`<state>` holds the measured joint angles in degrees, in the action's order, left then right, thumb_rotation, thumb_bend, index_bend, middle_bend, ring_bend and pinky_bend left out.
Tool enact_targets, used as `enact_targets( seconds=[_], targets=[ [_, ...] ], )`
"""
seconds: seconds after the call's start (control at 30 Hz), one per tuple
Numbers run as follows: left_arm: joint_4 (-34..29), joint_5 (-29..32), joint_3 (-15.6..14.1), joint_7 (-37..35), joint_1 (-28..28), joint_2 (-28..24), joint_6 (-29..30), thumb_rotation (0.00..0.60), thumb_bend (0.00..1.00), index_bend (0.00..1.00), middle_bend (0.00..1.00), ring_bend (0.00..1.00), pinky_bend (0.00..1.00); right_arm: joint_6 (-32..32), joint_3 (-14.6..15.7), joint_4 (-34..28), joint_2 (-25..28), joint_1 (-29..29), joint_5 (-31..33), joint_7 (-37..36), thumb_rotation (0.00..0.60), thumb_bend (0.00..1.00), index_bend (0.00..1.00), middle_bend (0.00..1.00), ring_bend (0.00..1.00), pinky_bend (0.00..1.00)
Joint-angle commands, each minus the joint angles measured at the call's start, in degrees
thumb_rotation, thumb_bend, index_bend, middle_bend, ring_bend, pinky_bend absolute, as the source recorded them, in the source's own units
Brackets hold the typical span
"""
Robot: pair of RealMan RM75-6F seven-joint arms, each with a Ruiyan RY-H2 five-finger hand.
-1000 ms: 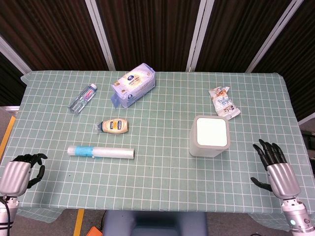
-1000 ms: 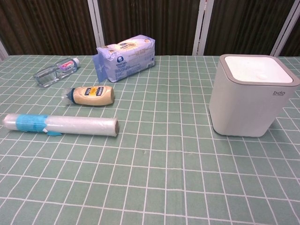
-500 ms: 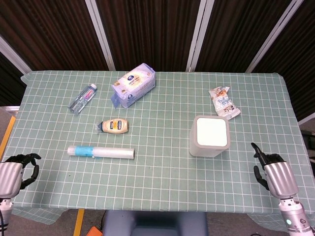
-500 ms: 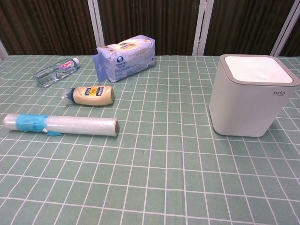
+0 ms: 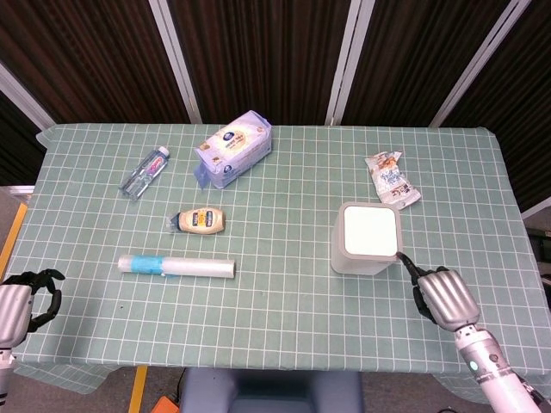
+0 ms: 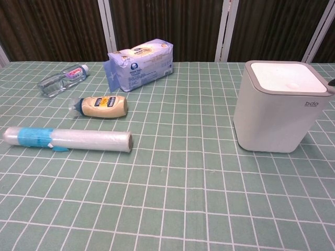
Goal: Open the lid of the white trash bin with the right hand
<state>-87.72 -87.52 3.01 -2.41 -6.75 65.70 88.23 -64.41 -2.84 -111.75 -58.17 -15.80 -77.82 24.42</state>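
Observation:
The white trash bin stands right of the table's centre with its flat white lid down inside a grey rim. In the chest view the bin shows at the right, lid closed. My right hand hovers just in front and to the right of the bin, holding nothing, its fingers curled in. One finger stretches out to the bin's near right corner, and its dark tip shows by the lid's rim. My left hand hangs off the table's near left edge, fingers loosely bent and empty.
A plastic-wrapped roll, a mayonnaise bottle, a water bottle and a pack of wipes lie on the left half of the green checked cloth. A snack packet lies behind the bin.
My right hand has moved left and forward to the bin's corner, curling its fingers and stretching one out. My left hand has drawn back toward the table's near left corner.

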Motion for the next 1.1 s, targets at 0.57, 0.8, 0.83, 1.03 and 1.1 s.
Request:
enact_targets(
  seconds=[0.57,0.8,0.83,1.03,1.1],
  targets=[
    [-0.8,0.1,0.2,-1.1,0.3,-0.8,-0.3,0.600,0.50,0.44,0.57,0.47,0.52,7.0,-1.3,-2.1,-0.9,-9.6,14.7,6.6,0.600,0.77,0.00,0.56,0.69,0.61],
    [-0.7,0.2,0.4,-1.2,0.4,-0.8,-0.2,0.600,0.50,0.44,0.57,0.47,0.52,7.0,-0.3,-1.0,-1.2,-10.2,15.1,5.9,0.600,0.77,0.00,0.56,0.69,0.61],
    [-0.7,0.2,0.4,-1.1,0.4,-0.7,-0.2,0.600,0.50,0.44,0.57,0.47,0.52,7.1,-0.2,-0.9,-1.3,-10.3,15.2,5.8,0.600,0.77,0.00,0.56,0.69,0.61],
    [-0.7,0.1,0.4,-1.2,0.4,-0.7,-0.2,0.600,0.50,0.44,0.57,0.47,0.52,6.3,0.3,-0.9,-1.1,-10.3,14.3,4.8,0.600,0.77,0.00,0.56,0.69,0.61],
    [-0.7,0.2,0.5,-1.2,0.4,-0.7,-0.3,0.600,0.50,0.44,0.57,0.47,0.52,5.2,0.4,-1.3,-0.8,-9.8,12.8,3.7,0.600,0.77,0.00,0.56,0.69,0.61]
  ],
)
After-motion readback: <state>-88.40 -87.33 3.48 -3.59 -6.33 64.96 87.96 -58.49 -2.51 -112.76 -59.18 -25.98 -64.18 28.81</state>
